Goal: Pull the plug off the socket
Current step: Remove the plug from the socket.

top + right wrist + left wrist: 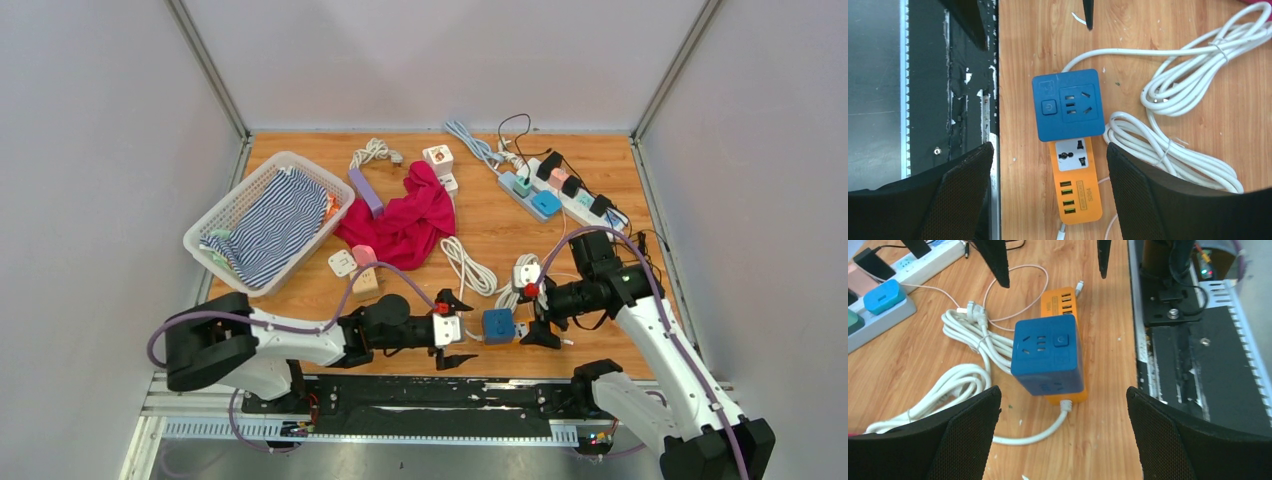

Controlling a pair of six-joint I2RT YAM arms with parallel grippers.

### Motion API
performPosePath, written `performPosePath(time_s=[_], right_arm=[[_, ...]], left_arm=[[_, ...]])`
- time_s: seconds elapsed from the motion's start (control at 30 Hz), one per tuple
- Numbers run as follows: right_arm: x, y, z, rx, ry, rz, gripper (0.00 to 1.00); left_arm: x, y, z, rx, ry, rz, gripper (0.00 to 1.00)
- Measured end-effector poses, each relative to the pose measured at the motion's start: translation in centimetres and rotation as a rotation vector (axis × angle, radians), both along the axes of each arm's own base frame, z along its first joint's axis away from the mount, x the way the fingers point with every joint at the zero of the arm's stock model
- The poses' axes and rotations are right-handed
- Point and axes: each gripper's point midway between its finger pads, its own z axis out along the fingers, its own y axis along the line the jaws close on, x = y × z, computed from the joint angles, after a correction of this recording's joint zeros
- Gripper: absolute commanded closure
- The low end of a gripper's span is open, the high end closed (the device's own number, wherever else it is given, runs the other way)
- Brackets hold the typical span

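Flanking the blue cube plug (498, 325), seated in the orange socket strip (1078, 192) near the front edge of the desk (490, 230), the left gripper (458, 330) and right gripper (534, 315) both gape wide and empty, so an unbraced pull may simply drag both pieces along together.

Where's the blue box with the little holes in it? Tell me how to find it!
Look at the near edge of the wooden table, between the left gripper and the right gripper. The blue cube socket sits there, touching one end of an orange power strip. It is the only dark blue block with a square button on top.
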Motion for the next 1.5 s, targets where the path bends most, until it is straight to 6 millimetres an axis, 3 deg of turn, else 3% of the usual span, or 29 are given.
performPosePath(time_s=[0.33, 0.5, 0.8, 0.9, 1.0, 1.2, 1.5], right_arm=[[2.5, -1.5, -1.2, -0.089, -0.02, -0.141, 0.16], [3.8, -2.3, -1.6, -0.135, -0.034, -0.211, 0.16], [4.9, -3.2, -2.1, -0.175, -0.036, -0.282, 0.16], [5.0, -3.2, -2.1, -0.175, -0.038, -0.286, 0.15], [5.1, -3.2, -2.2, -0.176, -0.036, -0.288, 0.15], [5.3, -3.5, -2.6, -0.199, -0.022, -0.301, 0.15], [6.1, -4.3, -3.6, -0.246, 0.011, -0.354, 0.15]], left_arm=[[2.1, -4.4, -3.1, 0.105, -0.057, 0.03, 0.09], [2.4, -5.6, -4.6, 0.138, -0.042, 0.035, 0.22], [2.9, -7.0, -5.2, 0.141, -0.005, 0.065, 0.26], [2.9, -7.1, -5.5, 0.145, 0.002, 0.073, 0.32], [3.0, -7.4, -5.4, 0.142, 0.005, 0.079, 0.47], [2.8, -7.7, -5.3, 0.135, 0.018, 0.079, 0.99], [2.7, -7.4, -5.4, 0.128, 0.035, 0.086, 1.0]])
